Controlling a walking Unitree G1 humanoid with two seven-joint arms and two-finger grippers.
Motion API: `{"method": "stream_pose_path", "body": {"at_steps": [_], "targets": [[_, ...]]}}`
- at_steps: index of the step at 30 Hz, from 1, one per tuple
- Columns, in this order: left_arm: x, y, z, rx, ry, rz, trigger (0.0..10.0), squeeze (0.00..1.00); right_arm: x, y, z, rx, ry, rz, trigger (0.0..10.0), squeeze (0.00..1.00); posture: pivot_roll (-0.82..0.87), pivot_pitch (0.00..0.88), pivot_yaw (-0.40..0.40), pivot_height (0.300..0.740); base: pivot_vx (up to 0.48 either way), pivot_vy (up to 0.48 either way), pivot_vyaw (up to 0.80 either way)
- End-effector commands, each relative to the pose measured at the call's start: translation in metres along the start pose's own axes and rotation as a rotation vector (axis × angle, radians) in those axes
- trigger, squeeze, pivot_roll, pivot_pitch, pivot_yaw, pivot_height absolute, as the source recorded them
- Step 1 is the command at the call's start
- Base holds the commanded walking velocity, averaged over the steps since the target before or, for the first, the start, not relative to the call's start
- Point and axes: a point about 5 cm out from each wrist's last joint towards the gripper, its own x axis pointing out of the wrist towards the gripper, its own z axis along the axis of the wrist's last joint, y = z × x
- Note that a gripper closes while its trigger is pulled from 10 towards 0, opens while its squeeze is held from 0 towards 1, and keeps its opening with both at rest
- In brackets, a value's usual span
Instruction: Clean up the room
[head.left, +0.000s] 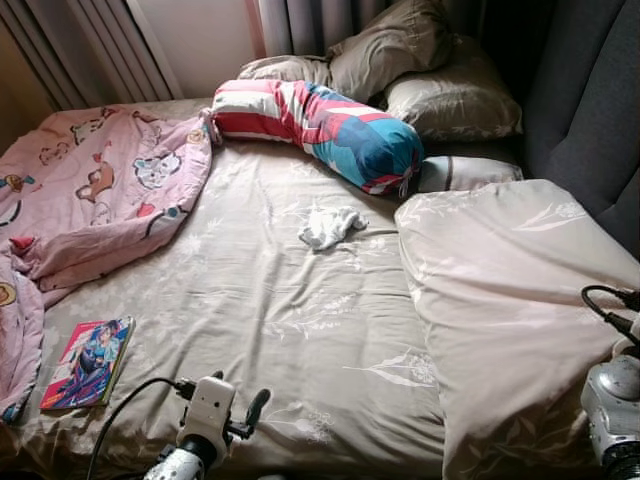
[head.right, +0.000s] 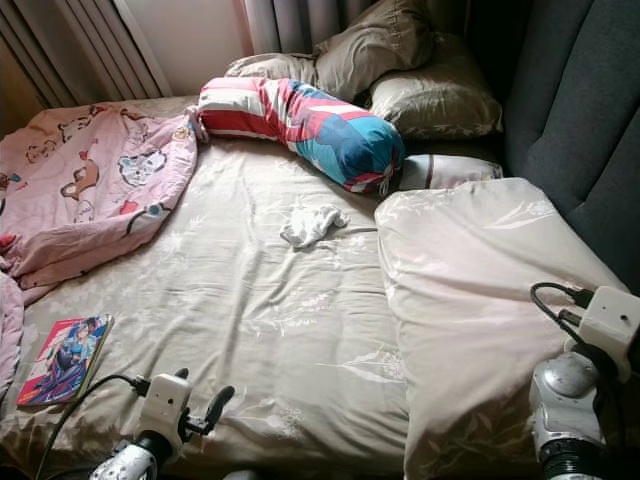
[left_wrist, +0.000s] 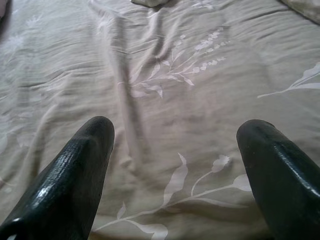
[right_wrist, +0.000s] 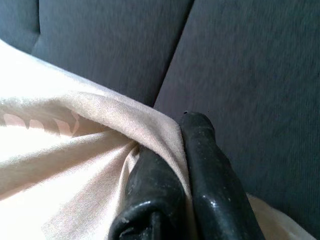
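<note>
While left gripper (left_wrist: 175, 165) gapes wide, right gripper (right_wrist: 175, 165) pinching duvet (right_wrist: 75, 145)

Bed (head.left: 300, 330) fills most of it, dark padded headboard (head.left: 590, 110) at 2 o'clock, grey curtains (head.left: 300, 25) at 12.

the left hand (left_wrist: 172, 165) has two long black fingers (left_wrist: 70, 175) with a finely grained, faintly glossy surface and rounded tips. behind them sits a white boxy wrist block (head.left: 207, 405) on a silver arm, with a black cable (head.left: 125, 405) looping to it. the right hand (right_wrist: 175, 165) has the same black fingers. its arm is a silver rounded casing (head.right: 565, 395) carrying a white box (head.right: 610, 318) with black cables plugged in.
</note>
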Motion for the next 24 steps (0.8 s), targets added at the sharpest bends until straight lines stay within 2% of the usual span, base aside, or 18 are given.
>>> {"method": "stream_pose_path", "body": {"at_steps": [1, 11, 12, 13, 14, 15, 16, 18, 19, 20, 22, 24], "targets": [[-0.008, 0.002, -0.01, 0.012, 0.039, -0.002, 10.0, 0.0, 0.005, -0.01, 0.005, 0.041, -0.017, -0.064, 10.0, 1.0, 0.02, 0.212, 0.085, 0.655, 0.0, 0.0, 0.0], [-0.008, 0.002, -0.01, 0.012, 0.042, -0.005, 10.0, 0.0, -0.007, 0.008, -0.002, 0.068, 0.032, 0.021, 10.0, 1.0, 0.02, 0.212, 0.083, 0.655, 0.0, 0.0, 0.0], [-0.007, 0.001, -0.01, 0.01, 0.042, -0.005, 10.0, 0.0, -0.012, 0.017, -0.002, 0.108, 0.045, 0.089, 10.0, 1.0, 0.02, 0.211, 0.081, 0.655, 0.0, 0.0, 0.0], [-0.007, 0.001, -0.01, 0.01, 0.042, -0.005, 10.0, 0.0, -0.012, 0.017, -0.002, 0.108, 0.045, 0.089, 10.0, 1.0, 0.02, 0.211, 0.081, 0.655, 0.0, 0.0, 0.0], [-0.007, 0.001, -0.01, 0.01, 0.043, -0.004, 10.0, 0.0, -0.023, 0.038, 0.0, 0.18, 0.055, 0.269, 10.0, 0.91, 0.01, 0.211, 0.078, 0.655, 0.0, 0.0, 0.0], [-0.007, 0.001, -0.01, 0.01, 0.043, -0.004, 10.0, 0.0, -0.027, 0.045, 0.001, 0.202, 0.055, 0.335, 10.0, 0.91, 0.01, 0.211, 0.078, 0.655, 0.0, 0.0, 0.0], [-0.008, 0.001, -0.011, 0.009, 0.045, -0.002, 10.0, 0.0, -0.039, 0.06, -0.003, 0.214, 0.085, 0.481, 10.0, 0.0, 0.01, 0.211, 0.078, 0.655, 0.0, 0.0, 0.0], [-0.008, 0.0, -0.013, 0.004, 0.054, 0.005, 10.0, 0.0, -0.067, 0.081, -0.018, 0.191, 0.147, 0.738, 10.0, 0.0, 0.01, 0.21, 0.07, 0.655, 0.0, 0.0, 0.0], [-0.008, 0.0, -0.013, 0.004, 0.054, 0.005, 10.0, 0.0, -0.067, 0.081, -0.018, 0.191, 0.147, 0.738, 10.0, 0.0, 0.01, 0.21, 0.07, 0.655, 0.0, 0.0, 0.0], [-0.009, 0.0, -0.015, -0.013, 0.065, 0.027, 10.0, 0.0, -0.091, 0.088, -0.039, 0.109, 0.204, 0.895, 10.0, 0.0, 0.01, 0.21, 0.065, 0.655, 0.0, 0.0, 0.0], [-0.009, 0.001, -0.017, -0.041, 0.073, 0.052, 10.0, 0.0, -0.102, 0.086, -0.054, 0.064, 0.231, 0.931, 10.0, 0.0, 0.01, 0.211, 0.061, 0.655, 0.0, 0.0, 0.0], [-0.01, 0.004, -0.02, -0.08, 0.081, 0.09, 10.0, 0.0, -0.115, 0.08, -0.072, 0.07, 0.294, 0.967, 10.0, 0.0, 0.01, 0.213, 0.057, 0.655, 0.0, 0.0, 0.0]]}}
